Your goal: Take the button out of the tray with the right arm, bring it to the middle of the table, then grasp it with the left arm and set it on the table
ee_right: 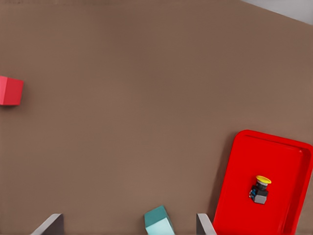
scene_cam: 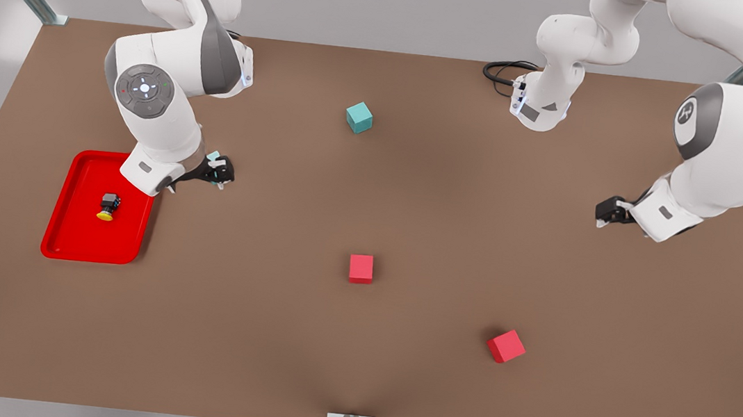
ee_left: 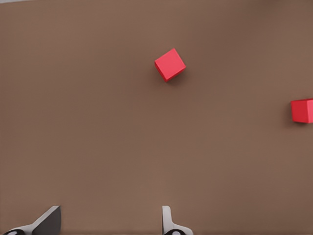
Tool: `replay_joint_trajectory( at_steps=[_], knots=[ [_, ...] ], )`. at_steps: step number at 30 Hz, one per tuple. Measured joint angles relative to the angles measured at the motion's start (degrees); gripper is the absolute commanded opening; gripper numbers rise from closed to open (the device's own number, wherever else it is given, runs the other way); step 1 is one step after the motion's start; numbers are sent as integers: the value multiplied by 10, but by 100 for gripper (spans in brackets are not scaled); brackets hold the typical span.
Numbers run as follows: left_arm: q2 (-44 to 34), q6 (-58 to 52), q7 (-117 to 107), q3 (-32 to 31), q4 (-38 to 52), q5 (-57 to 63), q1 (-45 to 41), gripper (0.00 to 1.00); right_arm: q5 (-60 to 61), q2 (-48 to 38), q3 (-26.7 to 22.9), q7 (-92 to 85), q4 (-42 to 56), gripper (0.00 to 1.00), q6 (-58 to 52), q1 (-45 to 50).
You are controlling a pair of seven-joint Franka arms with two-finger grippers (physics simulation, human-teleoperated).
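Note:
The button (scene_cam: pixel 109 206) lies on its side in the red tray (scene_cam: pixel 85 239) at the front view's left, yellow cap toward the near edge. The right wrist view shows the same button (ee_right: pixel 260 190) in the tray (ee_right: pixel 239 196). My right gripper (scene_cam: pixel 218 170) hangs open just off the tray's far right corner, with a teal cube between its fingers (ee_right: pixel 51 224). My left gripper (scene_cam: pixel 602 212) waits open over bare table (scene_cam: pixel 548 256) at the front view's right, its fingertips (ee_left: pixel 168 221) wide apart.
A teal cube (scene_cam: pixel 359 117) sits far back near the middle. One red cube (scene_cam: pixel 361 268) lies at the table's centre and another (scene_cam: pixel 506 345) nearer the front right. A black cable (scene_cam: pixel 502 73) loops at the far edge.

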Motion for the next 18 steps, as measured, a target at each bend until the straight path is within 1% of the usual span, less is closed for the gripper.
replay_joint_trajectory(
  at_steps=[7, 9, 13, 16, 18],
  knots=[
    [1, 2, 3, 0, 0, 1, 0, 100, -1, 0, 0, 6, 4, 100, -10, 2],
    [1, 2, 3, 0, 0, 1, 0, 100, -3, 16, 0, 7, 3, 100, -22, 4],
    [1, 2, 4, 0, 0, 1, 0, 100, -24, 87, -2, 10, -2, 100, -33, -6],
    [1, 2, 5, 0, 0, 1, 0, 100, -39, 91, 1, 17, -13, 100, -44, -5],
    [2, 2, 5, 0, -1, 1, -1, 100, -44, 94, 2, 21, -22, 100, -50, -34]
  ],
)
